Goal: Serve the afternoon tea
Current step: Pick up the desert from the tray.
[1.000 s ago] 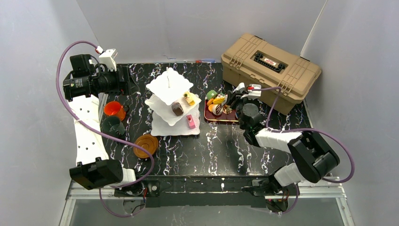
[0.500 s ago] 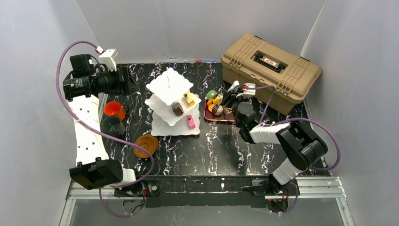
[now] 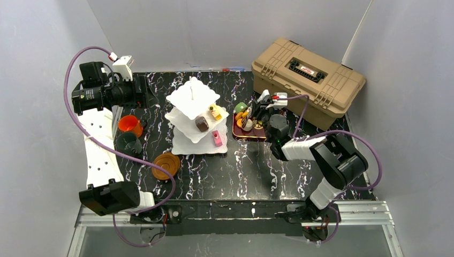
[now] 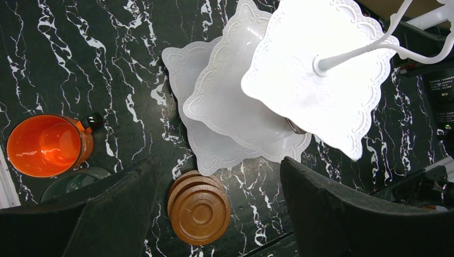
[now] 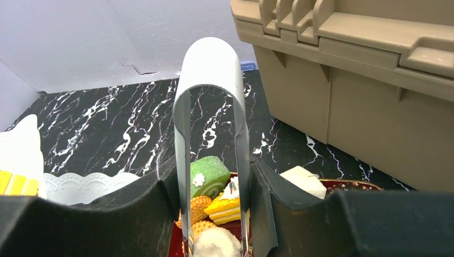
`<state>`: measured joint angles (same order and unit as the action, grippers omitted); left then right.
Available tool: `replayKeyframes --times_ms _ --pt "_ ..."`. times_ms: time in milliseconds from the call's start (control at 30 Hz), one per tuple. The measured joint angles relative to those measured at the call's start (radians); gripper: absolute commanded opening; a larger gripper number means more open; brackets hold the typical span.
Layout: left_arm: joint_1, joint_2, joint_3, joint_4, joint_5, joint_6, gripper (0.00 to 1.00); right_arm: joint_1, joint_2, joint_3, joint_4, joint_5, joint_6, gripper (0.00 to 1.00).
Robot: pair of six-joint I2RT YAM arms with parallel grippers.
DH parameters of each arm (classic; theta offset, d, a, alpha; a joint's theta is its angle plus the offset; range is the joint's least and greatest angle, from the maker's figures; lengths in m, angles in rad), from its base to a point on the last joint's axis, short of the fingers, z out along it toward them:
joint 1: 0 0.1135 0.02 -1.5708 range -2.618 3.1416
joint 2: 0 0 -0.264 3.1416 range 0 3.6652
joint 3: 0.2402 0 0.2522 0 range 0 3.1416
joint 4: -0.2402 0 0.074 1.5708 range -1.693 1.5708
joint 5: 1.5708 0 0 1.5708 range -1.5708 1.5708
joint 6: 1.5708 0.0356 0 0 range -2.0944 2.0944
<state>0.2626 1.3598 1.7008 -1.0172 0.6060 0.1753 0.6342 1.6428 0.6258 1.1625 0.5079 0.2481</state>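
Our right gripper [image 5: 211, 195] pinched the metal tongs [image 5: 211, 59] over the toy pastries [image 5: 206, 179] at the stand's [image 3: 193, 96] three o'clock, likely to lift one; left gripper [image 4: 219, 214] hung spread.

Stand [image 3: 193, 113] between cups [image 3: 129, 123] and tray [image 3: 240, 135]

Nothing can be read for certain. Beyond the right gripper [image 3: 258, 114], the tan toolbox [image 3: 321, 85] carries a small red-and-white label [image 3: 306, 70] on its lid, too small to make out. White print on a black arm housing [image 4: 441, 80] is blurred.
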Motion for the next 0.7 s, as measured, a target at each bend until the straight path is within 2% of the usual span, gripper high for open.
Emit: replayKeyframes --times_ms 267,433,700 --pt "0.000 0.000 0.000 0.000 0.000 0.000 0.76 0.000 -0.032 0.000 -0.027 -0.044 -0.046 0.01" --pt "0.000 0.000 0.000 0.000 0.002 0.000 0.60 0.002 -0.126 0.000 -0.069 -0.068 -0.067 0.01" --pt "0.000 0.000 0.000 0.000 0.008 0.003 0.51 0.003 -0.173 0.000 -0.091 -0.092 -0.067 0.01"
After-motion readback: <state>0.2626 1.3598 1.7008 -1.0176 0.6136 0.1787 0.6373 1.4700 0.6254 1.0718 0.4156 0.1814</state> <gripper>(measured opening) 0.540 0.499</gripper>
